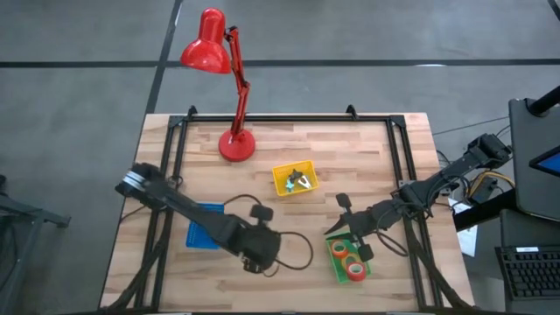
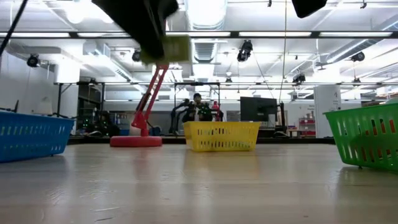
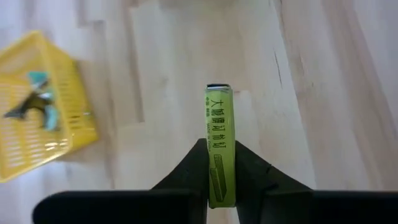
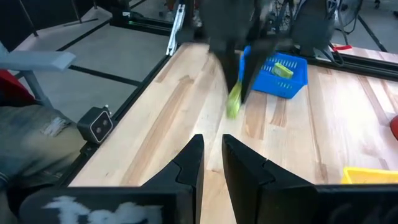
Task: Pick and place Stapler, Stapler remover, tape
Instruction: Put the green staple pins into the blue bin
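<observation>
My left gripper (image 3: 221,186) is shut on a small lime-green oblong box (image 3: 219,137) with dark print, high over the table's near middle (image 1: 255,254). My right gripper (image 4: 212,146) hovers by the green basket (image 1: 339,273), its fingers a narrow gap apart with nothing between them. That basket holds the tape rolls (image 1: 352,261). A teal and silver stapler remover (image 1: 302,181) lies in the yellow basket (image 1: 282,187). The stapler is out of view. My left gripper pinches the lime-green box by its two broad faces at its near end (image 3: 219,180), one finger on each. The box lies along the fingers and sticks out past their tips. The fingers slant down, and the box (image 4: 234,104) hangs clear of the table.
A blue basket (image 1: 199,236) under my left arm holds another lime-green piece (image 4: 283,70). A red desk lamp (image 1: 234,144) stands at the far edge. Bare wood lies between the baskets. A black frame rails the table's sides.
</observation>
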Tool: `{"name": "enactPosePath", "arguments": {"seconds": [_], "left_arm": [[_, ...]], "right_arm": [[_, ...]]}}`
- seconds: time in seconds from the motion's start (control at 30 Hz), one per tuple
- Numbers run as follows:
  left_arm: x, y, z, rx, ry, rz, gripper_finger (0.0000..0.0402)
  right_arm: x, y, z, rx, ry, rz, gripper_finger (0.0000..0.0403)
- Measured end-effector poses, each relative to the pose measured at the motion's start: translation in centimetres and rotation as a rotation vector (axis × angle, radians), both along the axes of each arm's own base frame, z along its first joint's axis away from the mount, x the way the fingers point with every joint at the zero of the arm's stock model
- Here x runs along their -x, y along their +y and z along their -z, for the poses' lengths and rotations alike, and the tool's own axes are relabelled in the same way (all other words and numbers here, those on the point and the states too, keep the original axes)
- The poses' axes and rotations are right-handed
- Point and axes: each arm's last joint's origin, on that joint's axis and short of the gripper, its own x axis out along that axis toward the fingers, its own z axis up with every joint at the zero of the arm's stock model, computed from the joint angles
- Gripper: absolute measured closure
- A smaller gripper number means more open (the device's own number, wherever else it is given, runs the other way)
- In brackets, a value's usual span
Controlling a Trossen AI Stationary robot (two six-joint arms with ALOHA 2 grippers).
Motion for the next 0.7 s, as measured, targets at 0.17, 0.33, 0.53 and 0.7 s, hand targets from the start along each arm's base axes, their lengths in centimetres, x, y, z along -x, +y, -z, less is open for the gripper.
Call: {"name": "enactPosePath", "arguments": {"seconds": [0.17, 0.33, 0.53, 0.7], "left_arm": [[2.2, 1.0, -1.9, 0.022, -0.066, -0.068, 0.0355], [4.8, 2.0, -2.3, 0.037, -0.101, -0.140, 0.0341], [8.6, 3.4, -1.8, 0.098, -0.110, -0.225, 0.0357], [12.4, 4.6, -0.3, 0.176, -0.100, -0.342, 0.0339]], "right_arm": [[0.0, 0.0, 0.0, -0.004, 0.002, 0.001, 0.0351], [0.0, 0.0, 0.0, -0.003, 0.003, 0.002, 0.0351], [0.0, 0.0, 0.1, -0.002, 0.005, 0.003, 0.0351], [0.0, 0.0, 0.1, -0.005, 0.007, 0.003, 0.0351]]}}
